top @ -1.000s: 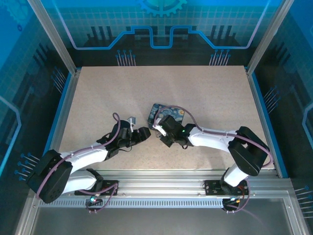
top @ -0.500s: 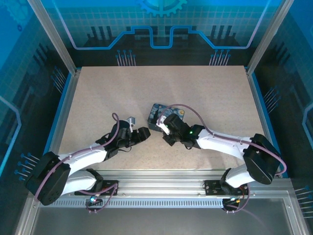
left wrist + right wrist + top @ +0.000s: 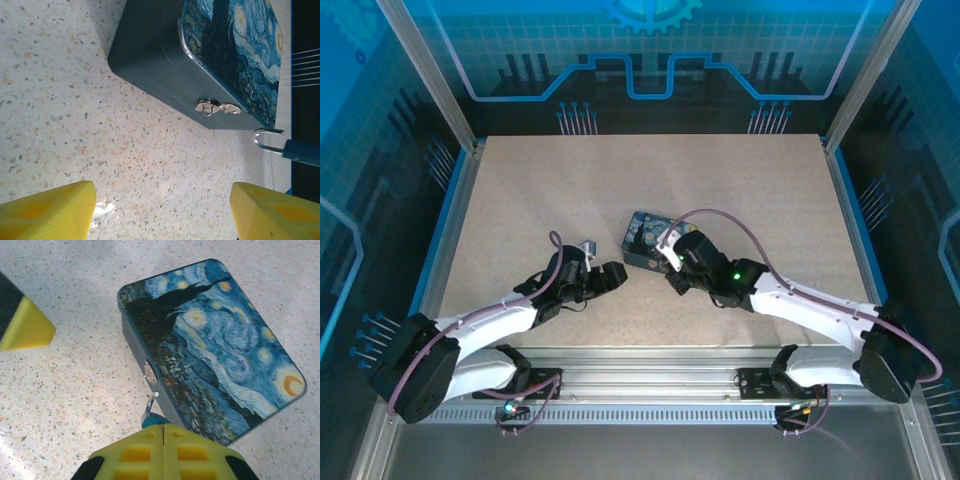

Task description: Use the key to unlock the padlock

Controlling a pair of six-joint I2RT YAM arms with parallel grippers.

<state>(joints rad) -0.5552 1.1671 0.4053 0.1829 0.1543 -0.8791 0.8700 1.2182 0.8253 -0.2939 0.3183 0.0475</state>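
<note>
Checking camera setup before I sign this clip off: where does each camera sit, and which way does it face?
Top: above and behind the arms, looking down on the table; both arms, left tool, right tool.
Left wrist: low, facing the tin's side; its open fingertips.
Right wrist: above the tin, looking down; right tool shut on a blue piece.
Shared: both wrist views show the latch.

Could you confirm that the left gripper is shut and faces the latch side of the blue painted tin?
Not quite: the left gripper is open, not shut; the left wrist view shows its yellow fingers wide apart. It does face the latch side of the blue painted tin.
</note>
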